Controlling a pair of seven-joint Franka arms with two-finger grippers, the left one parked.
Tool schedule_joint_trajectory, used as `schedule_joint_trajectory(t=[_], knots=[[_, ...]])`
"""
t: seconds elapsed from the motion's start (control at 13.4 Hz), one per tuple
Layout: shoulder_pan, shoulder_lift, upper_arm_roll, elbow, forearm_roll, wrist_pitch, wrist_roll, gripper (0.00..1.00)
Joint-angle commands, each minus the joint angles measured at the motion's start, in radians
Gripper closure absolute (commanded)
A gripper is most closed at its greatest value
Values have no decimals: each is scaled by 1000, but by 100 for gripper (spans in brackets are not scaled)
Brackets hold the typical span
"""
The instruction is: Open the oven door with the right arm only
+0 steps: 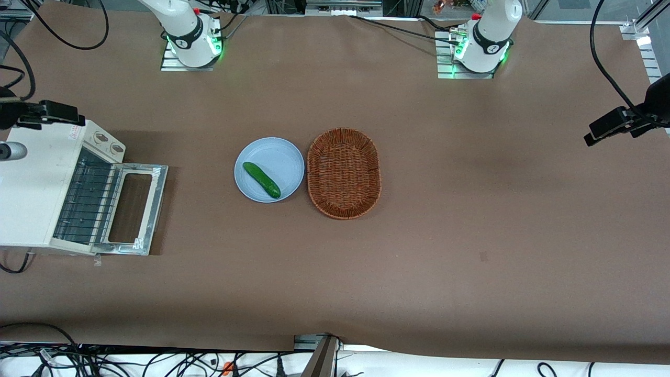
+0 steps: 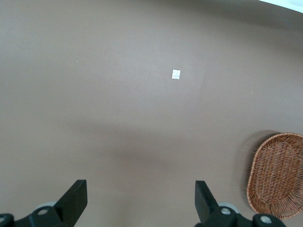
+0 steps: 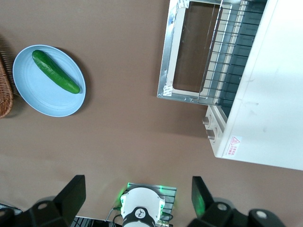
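Note:
The cream-white oven [image 1: 31, 188] stands at the working arm's end of the table, its two knobs [image 1: 107, 144] facing the table's middle. The oven door [image 1: 137, 207] is swung fully down and lies flat on the table in front of the oven, with the wire rack [image 1: 86, 201] exposed inside. My right gripper [image 1: 57, 112] hangs high above the oven's knob end, apart from door and oven. In the right wrist view the gripper [image 3: 138, 196] is open and empty, with the door [image 3: 187, 52] and oven [image 3: 270, 104] far below it.
A blue plate [image 1: 282, 152] holding a green cucumber [image 1: 260, 179] sits mid-table, beside a wicker basket [image 1: 314, 173]. The two arm bases [image 1: 191, 36] stand at the table edge farthest from the front camera. Bare brown table lies between door and plate.

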Motion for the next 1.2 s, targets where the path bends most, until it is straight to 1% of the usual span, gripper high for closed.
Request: schedule_joint_trajectory(t=[0.0,0.22,0.6,1.12], knots=[[3,-45,-21,-25,-6,-8,-19,0],[1,-46,-41,6,-10,18,-16,0],[3,-42,-34,23,-14,121,-13,0],[5,-43,-32,21,-12,121,-13,0]])
